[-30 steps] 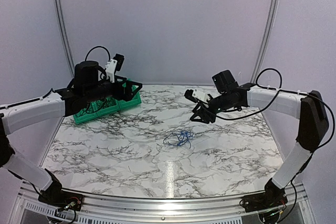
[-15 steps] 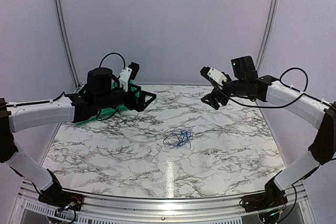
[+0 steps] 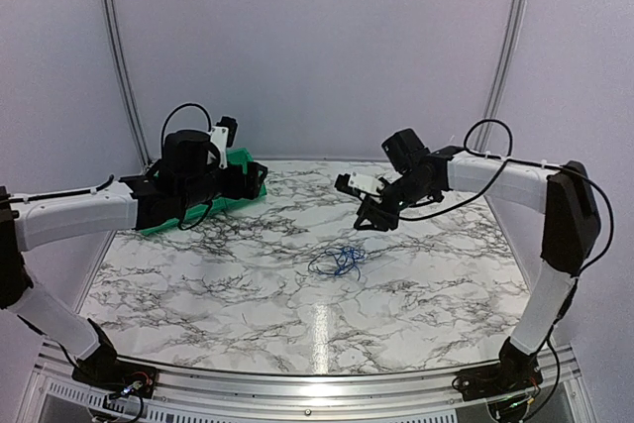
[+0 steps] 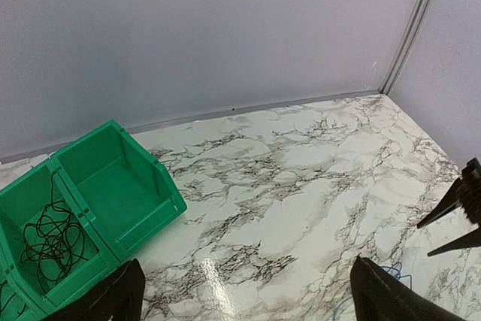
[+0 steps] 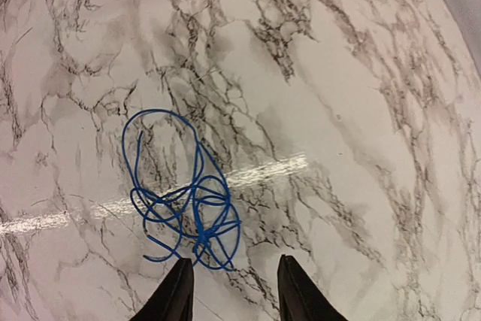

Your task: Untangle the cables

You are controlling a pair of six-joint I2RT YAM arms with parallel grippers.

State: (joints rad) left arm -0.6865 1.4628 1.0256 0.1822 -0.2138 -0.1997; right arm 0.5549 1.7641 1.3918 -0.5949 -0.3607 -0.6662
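Right jaws lowered — blue cable (image 5: 197, 212) apparently just ahead.

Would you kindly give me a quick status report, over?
Left hand open, empty. Right hand open, hovering near blue cable. Black cable in green bin. Nothing blocking.

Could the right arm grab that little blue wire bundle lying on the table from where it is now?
Probably yes. The right hand hangs over the table close to the blue wire bundle, fingers apart and empty, and nothing stands between them.
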